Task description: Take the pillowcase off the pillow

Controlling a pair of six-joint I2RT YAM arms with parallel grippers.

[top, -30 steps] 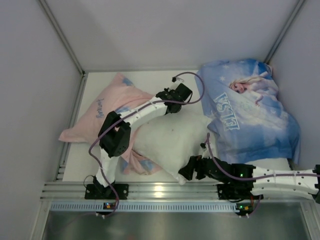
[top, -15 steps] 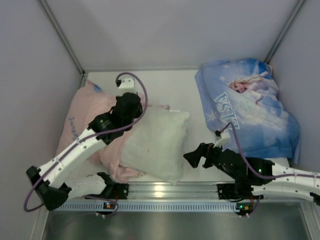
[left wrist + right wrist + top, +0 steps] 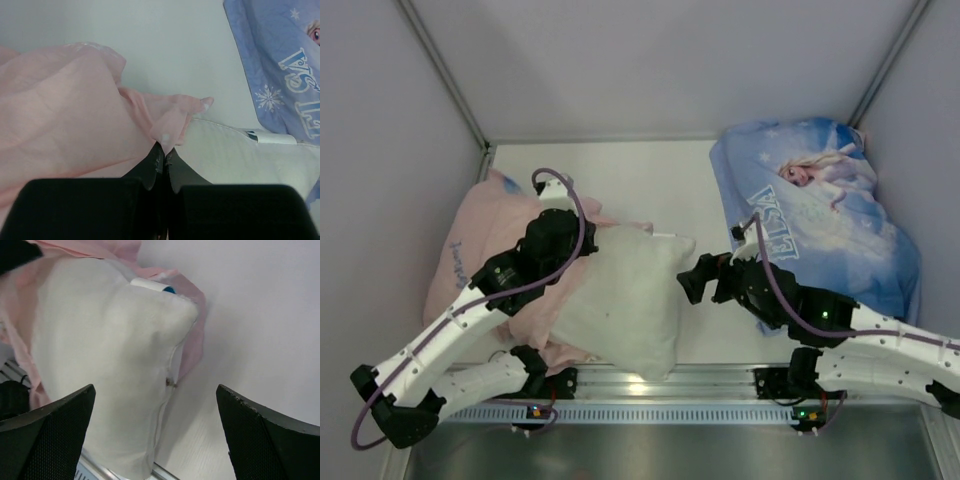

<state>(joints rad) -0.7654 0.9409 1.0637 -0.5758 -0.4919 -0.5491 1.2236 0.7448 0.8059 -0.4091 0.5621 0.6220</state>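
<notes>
Thin pale pink cloth pillowcase (image 3: 60,115): soft, creased, matt. Plump white pillow (image 3: 110,355): fuzzy matt fabric. White table (image 3: 260,315): smooth, matt. Silver front rail (image 3: 650,382): shiny metal.

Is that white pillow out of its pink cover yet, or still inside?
Mostly out. The pillow is largely bare, but the pillowcase still overlaps its left edge, where the left gripper pinches the fabric.

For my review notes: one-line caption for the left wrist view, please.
Left gripper shut on a fold of the pink pillowcase, white pillow exposed beside it.
</notes>
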